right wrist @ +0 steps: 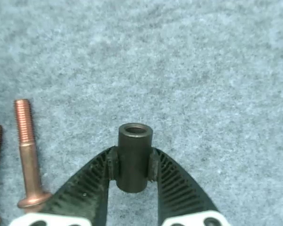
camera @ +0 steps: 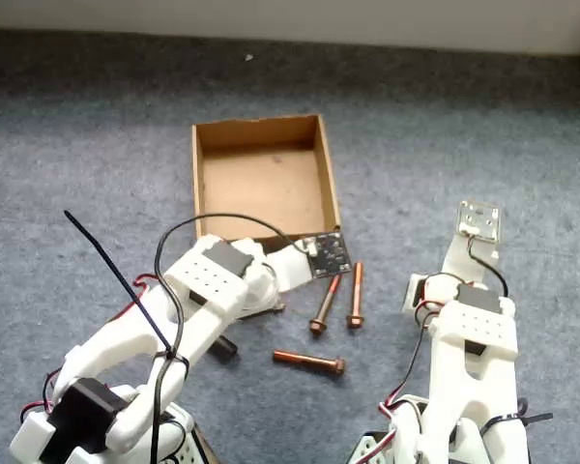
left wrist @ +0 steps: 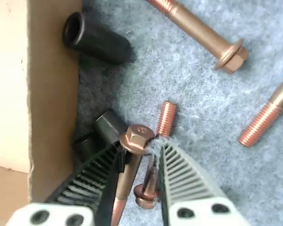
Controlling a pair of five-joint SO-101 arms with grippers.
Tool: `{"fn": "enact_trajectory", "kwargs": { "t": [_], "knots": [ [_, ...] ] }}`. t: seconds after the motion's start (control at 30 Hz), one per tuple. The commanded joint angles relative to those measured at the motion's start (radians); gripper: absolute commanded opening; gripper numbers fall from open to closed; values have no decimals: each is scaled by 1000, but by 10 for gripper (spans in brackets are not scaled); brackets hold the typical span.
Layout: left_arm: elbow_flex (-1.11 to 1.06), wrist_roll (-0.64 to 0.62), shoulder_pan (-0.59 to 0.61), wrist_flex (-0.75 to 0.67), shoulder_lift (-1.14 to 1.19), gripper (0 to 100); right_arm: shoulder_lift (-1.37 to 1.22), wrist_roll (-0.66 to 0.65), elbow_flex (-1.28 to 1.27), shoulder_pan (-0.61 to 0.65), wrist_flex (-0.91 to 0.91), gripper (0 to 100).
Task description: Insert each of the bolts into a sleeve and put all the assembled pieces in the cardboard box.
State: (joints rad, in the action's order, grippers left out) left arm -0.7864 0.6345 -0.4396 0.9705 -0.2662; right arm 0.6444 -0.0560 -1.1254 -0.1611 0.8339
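Left wrist view: the left gripper (left wrist: 140, 143) has its ribbed black fingers pinched on a copper-coloured hex-flange bolt (left wrist: 130, 160), whose head sits at the fingertips. It is held above a second threaded bolt (left wrist: 166, 117) lying on the nubby grey carpet (left wrist: 203, 103). Smooth black tubular sleeves (left wrist: 96, 40) lie against the brown cardboard box (left wrist: 42, 94). The right gripper (right wrist: 133, 160) clamps a matte black cylindrical sleeve (right wrist: 134, 150) with its open bore showing. Seen from above, three loose bolts (camera: 309, 361) lie between the arms.

Grey carpet (camera: 97, 145), pale wall (camera: 367, 14)
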Motion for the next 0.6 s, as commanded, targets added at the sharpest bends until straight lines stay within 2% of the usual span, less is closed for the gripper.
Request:
{"fn": "enact_trajectory", "kwargs": {
  "t": [0.0,0.2,0.4,0.57],
  "knots": [
    [110,-75,-12,80,-4,5,8,8,5,-8,-12,5],
    [255,-203,-12,264,-61,5,12,2,8,-8,7,5],
    [266,-292,-2,336,-383,5,44,-2,74,1,147,5],
    [268,-362,-2,377,-601,6,225,-2,156,79,269,5]
  ]
}}
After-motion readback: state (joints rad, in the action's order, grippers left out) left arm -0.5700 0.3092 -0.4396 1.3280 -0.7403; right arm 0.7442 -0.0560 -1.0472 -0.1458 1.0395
